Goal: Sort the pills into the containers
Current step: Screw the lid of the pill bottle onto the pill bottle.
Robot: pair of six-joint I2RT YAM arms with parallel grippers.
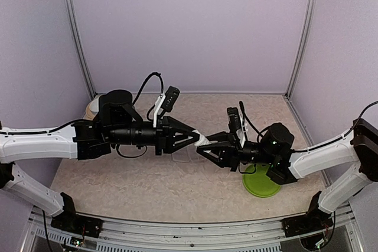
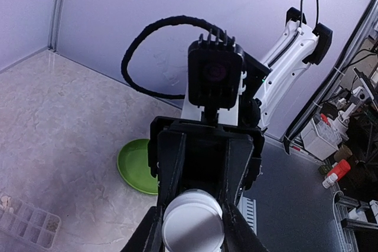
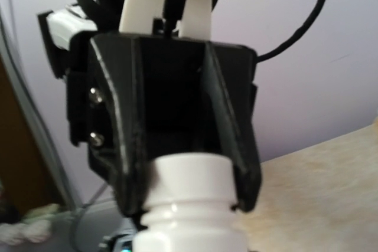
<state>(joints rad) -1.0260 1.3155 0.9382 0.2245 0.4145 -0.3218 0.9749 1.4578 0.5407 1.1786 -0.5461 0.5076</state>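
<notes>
A small white bottle (image 1: 202,140) hangs in the air between my two grippers, above mid-table. My left gripper (image 1: 198,139) is opening at its cap end; its black fingers (image 3: 127,169) are around the cap in the right wrist view. My right gripper (image 1: 210,144) grips the bottle's other end; its own fingertips are out of the right wrist view, where the bottle (image 3: 189,228) shows. The left wrist view shows the bottle's round white face (image 2: 193,219) between my fingers. The clear compartment box (image 2: 23,222) lies on the table below, with a few small pieces in it.
A green plate (image 1: 261,184) lies on the table under my right arm and also shows in the left wrist view (image 2: 136,166). A pale round object (image 1: 93,107) sits at the back left corner behind my left arm. Walls enclose the table.
</notes>
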